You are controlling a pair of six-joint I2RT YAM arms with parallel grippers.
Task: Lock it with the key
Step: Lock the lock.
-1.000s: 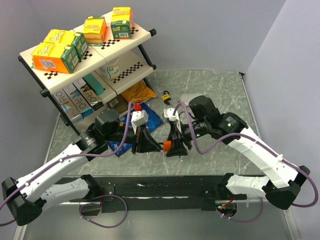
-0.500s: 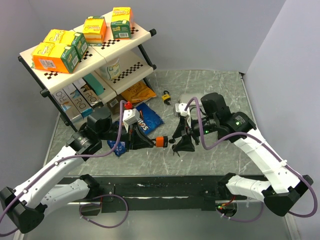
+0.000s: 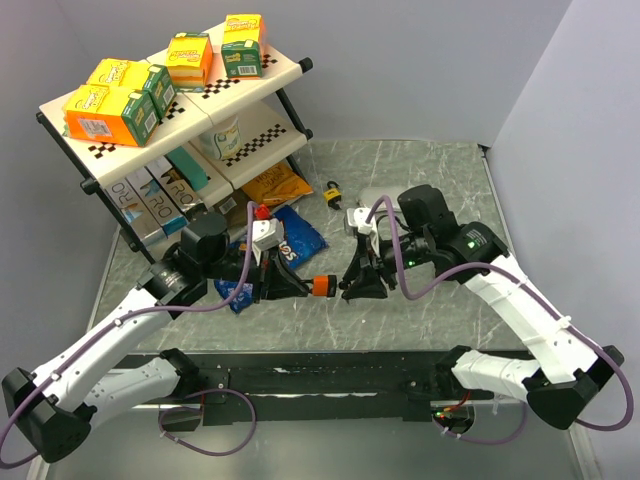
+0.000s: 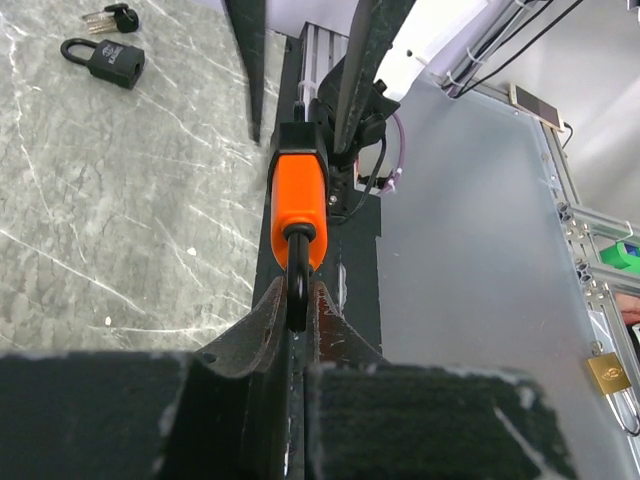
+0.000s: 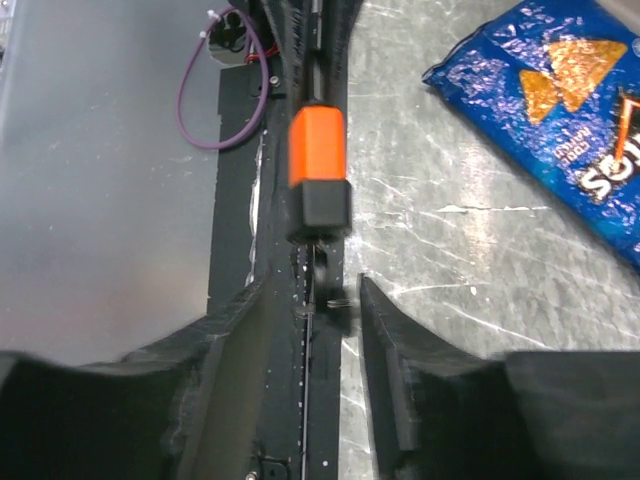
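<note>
My left arm has shifted a little. Its gripper [image 4: 300, 296] is clamped on the shackle of the orange padlock [image 4: 298, 205], as it was half a second ago. My right arm has closed back in: there was a gap to the padlock then, and there is still a small one now. The right gripper [image 5: 313, 295] has its fingers apart, straddling the key [image 5: 321, 270], which hangs blurred from the padlock's black end. Judgement: the key is seated but ungripped, and the turn is not begun. A second key bunch [image 4: 108, 17] lies beside the black padlock [image 4: 105, 62].
</note>
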